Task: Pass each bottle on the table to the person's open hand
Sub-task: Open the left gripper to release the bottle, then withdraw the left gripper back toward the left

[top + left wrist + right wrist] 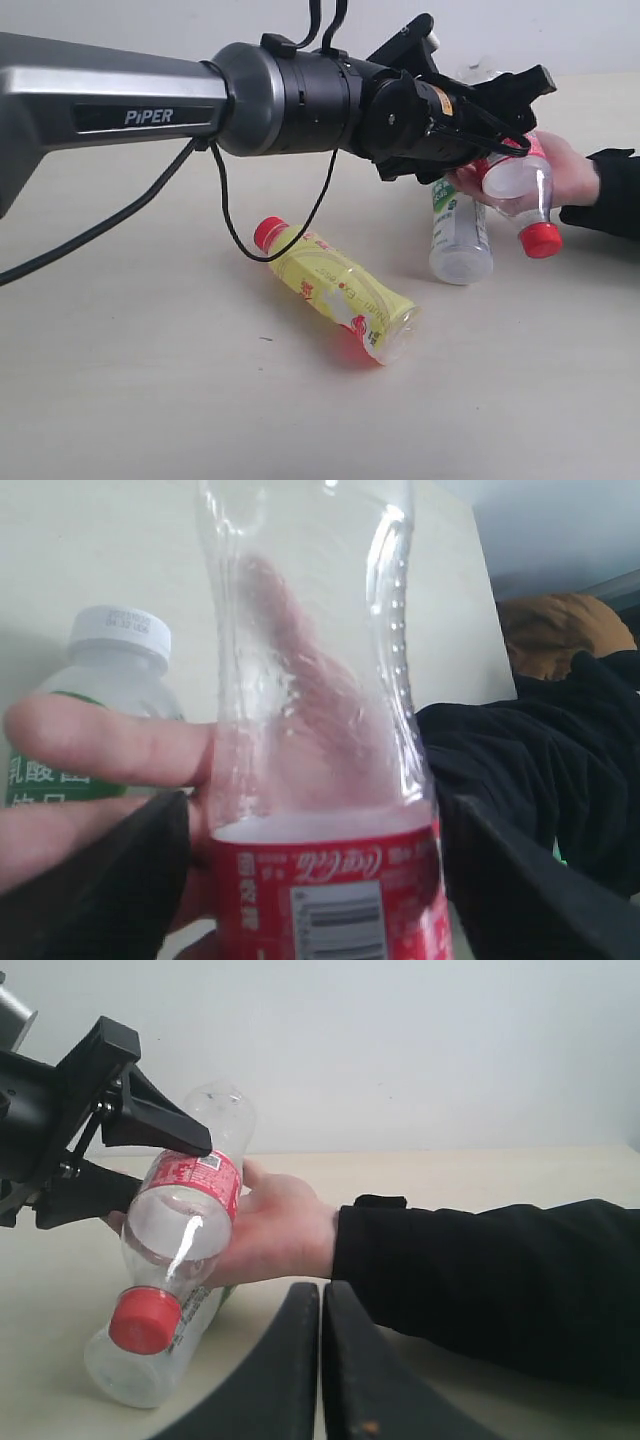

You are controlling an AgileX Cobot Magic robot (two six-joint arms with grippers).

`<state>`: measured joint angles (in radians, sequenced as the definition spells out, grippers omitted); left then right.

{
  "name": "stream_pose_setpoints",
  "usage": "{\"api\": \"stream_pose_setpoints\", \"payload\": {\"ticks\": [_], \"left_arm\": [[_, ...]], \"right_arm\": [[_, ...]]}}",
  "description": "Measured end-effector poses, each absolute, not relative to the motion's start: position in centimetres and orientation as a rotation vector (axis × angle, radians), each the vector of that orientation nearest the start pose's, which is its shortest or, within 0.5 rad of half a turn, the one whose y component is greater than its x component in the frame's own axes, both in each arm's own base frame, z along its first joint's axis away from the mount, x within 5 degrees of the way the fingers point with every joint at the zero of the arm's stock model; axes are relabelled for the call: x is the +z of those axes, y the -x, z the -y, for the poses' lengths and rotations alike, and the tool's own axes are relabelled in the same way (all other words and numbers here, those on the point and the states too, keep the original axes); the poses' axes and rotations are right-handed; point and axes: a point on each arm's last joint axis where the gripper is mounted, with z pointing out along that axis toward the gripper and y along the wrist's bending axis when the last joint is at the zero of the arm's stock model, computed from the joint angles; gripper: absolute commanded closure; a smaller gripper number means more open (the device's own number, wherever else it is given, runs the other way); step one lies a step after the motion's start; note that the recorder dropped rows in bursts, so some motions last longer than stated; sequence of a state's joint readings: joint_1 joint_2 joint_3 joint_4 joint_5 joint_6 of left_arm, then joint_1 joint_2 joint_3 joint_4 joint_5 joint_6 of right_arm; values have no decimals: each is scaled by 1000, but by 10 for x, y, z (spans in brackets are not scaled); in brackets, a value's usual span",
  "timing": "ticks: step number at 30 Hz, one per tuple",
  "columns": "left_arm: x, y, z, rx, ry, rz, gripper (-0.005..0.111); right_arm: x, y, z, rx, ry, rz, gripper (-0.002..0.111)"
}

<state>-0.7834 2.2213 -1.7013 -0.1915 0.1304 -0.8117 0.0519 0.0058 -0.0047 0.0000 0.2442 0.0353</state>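
This handover looks nearly done: the red-label bottle [520, 190] lies in the hand [572, 172], with the left gripper [515, 115] straddling it. I cannot tell whether its fingers pinch or stand loose. The right gripper [321, 1295] is closed and empty. The yellow bottle [335, 290] and the white bottle [458, 235] lie on the table [150, 380], undelivered. A pale shape [478, 72] behind the gripper may be a 4th bottle.

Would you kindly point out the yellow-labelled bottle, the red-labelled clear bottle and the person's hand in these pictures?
yellow-labelled bottle [335, 290], exterior view, on the middle of its label.
red-labelled clear bottle [195, 1185], right wrist view, on its red label.
person's hand [280, 1230], right wrist view, on the palm beside the bottle.
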Motion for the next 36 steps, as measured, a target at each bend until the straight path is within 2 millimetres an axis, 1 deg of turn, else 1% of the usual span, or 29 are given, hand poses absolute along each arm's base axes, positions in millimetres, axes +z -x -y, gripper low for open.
{"api": "stream_pose_setpoints", "payload": {"ticks": [2,10,12,13,14,15,17,18,20,21,22,25,28,30,32,33,35,36], "left_arm": [[191,-364,365,-1019,238,-2319,28],[192,-363,365,-1021,237,-2316,28],[204,-363,363,-1031,223,-2294,29],[217,-362,361,-1046,217,-2269,29],[226,-361,359,-1055,211,-2250,32],[238,-361,356,-1064,204,-2226,36],[253,-359,351,-1060,177,-2202,50],[259,-359,349,-1055,161,-2192,62],[275,-357,342,-1031,109,-2172,89],[284,-355,338,-1014,72,-2158,106],[294,-352,335,-991,22,-2147,105],[325,-343,320,-911,-127,-2104,107],[354,-329,306,-810,-305,-2059,107],[369,-316,296,-756,-404,-2018,107],[372,-302,286,-724,-464,-1997,107],[370,-296,281,-719,-474,-1989,107],[358,-281,268,-708,-483,-1966,107],[347,-274,262,-701,-487,-1957,107]], "right_arm": [[192,-56,-3,64,14,-1729,106],[192,-56,-3,64,14,-1729,106],[192,-56,-3,64,14,-1729,106],[192,-56,-3,64,14,-1729,106],[192,-56,-3,64,14,-1729,106],[192,-56,-3,64,14,-1729,106],[192,-56,-3,64,14,-1729,106],[192,-56,-3,64,14,-1729,106],[192,-56,-3,64,14,-1729,106],[192,-56,-3,64,14,-1729,106],[192,-56,-3,64,14,-1729,106],[192,-56,-3,64,14,-1729,106],[192,-56,-3,64,14,-1729,106],[192,-56,-3,64,14,-1729,106],[192,-56,-3,64,14,-1729,106],[192,-56,-3,64,14,-1729,106],[192,-56,-3,66,13,-1729,106],[192,-56,-3,65,13,-1729,106]]}}
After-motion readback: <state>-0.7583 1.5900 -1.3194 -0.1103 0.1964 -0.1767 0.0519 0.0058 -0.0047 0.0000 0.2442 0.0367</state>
